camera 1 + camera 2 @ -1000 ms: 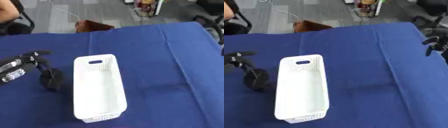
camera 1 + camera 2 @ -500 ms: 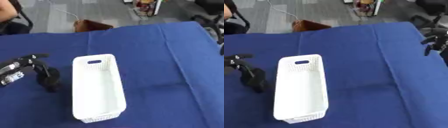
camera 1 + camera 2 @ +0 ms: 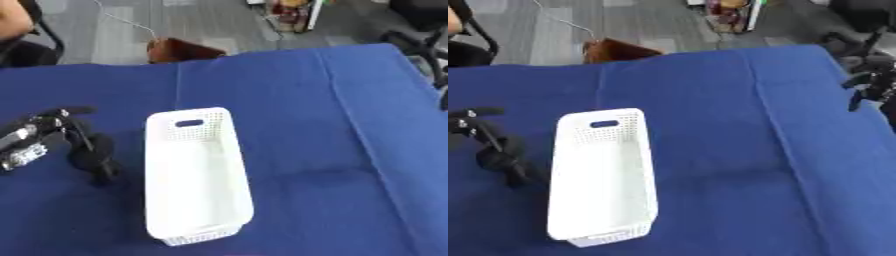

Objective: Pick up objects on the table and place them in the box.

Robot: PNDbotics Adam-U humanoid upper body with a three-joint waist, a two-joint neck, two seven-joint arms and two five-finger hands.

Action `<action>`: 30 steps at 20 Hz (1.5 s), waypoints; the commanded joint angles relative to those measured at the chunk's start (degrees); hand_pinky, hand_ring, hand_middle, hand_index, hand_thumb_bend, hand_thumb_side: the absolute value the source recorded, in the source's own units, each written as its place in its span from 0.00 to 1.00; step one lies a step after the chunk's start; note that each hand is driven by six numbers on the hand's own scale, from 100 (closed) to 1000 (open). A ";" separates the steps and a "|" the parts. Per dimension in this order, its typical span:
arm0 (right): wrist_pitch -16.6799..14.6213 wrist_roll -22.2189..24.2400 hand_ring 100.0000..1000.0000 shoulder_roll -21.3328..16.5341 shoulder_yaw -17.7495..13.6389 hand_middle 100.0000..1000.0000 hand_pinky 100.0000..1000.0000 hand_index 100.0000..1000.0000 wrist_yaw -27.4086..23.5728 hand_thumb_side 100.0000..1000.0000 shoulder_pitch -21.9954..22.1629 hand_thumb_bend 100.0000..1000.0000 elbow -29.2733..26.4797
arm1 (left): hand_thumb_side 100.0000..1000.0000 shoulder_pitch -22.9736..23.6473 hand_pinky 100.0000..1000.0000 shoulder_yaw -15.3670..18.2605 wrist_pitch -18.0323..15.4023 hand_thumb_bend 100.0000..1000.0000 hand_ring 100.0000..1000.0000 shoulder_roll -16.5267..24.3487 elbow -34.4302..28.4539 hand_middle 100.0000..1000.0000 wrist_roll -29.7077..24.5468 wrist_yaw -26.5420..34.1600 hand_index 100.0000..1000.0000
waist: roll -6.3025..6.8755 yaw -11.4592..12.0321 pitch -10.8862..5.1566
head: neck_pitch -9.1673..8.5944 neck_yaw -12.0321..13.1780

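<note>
— Where is the left hand point(image 3: 52, 135)?

— At the counter's left edge, arm coming in low from the side. Its fingers point(image 3: 77, 109) are bent, wrapped round a dark, rounded object, held above the blue cloth point(image 3: 332, 130). Its dark shadow lies on the cloth just beside the box.

— And the right hand point(image 3: 868, 82)?

— Far off at the right edge, well apart from everything. Only a dark cluster shows there; I cannot tell how its fingers are set.

— What stands around?

— Beyond the counter's far edge, a brown bag point(image 3: 179, 50) on the grey floor point(image 3: 122, 30), a white cable trailing above it, and part of a black chair point(image 3: 855, 15) at the upper right. Nothing lies between either hand and the box.

— The box itself?

— A white box point(image 3: 197, 175), long and narrow, perforated walls with a slot handle at the far end, sits left of centre on the cloth, slightly askew. Its inside looks bare white, possibly empty, though the near end is hard to read.
</note>
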 commanded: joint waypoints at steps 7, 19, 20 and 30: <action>-11.80 11.54 0.63 -1.17 -0.60 0.68 0.34 0.81 -0.32 0.49 -0.95 1.00 -0.89 | 0.94 0.19 0.69 -1.12 -11.05 0.00 0.74 1.09 -3.81 0.96 -5.80 -7.07 0.87 | -0.09 -0.10 -0.58 | -0.75 -0.31; -11.43 11.54 0.63 -0.87 -0.78 0.68 0.34 0.80 -0.46 0.49 -0.87 1.00 -1.25 | 0.81 1.32 0.76 -2.33 -15.17 0.00 0.73 0.90 -11.65 0.81 -1.13 -23.33 0.82 | -0.36 0.19 -0.75 | -0.88 -0.43; -11.45 11.54 0.63 -0.88 -0.82 0.68 0.34 0.80 -0.47 0.49 -0.87 1.00 -1.24 | 0.77 1.39 0.76 -2.34 -15.17 0.00 0.70 0.84 -11.99 0.77 0.01 -25.16 0.81 | -0.39 0.19 -0.72 | -0.89 -0.43; -11.82 11.54 0.63 -0.92 -0.93 0.68 0.34 0.80 -0.50 0.49 -1.12 1.00 -1.05 | 0.32 1.55 0.47 0.22 -15.17 0.09 0.12 0.28 -6.08 0.25 19.44 -50.55 0.40 | -0.67 0.31 -0.22 | -1.20 -0.60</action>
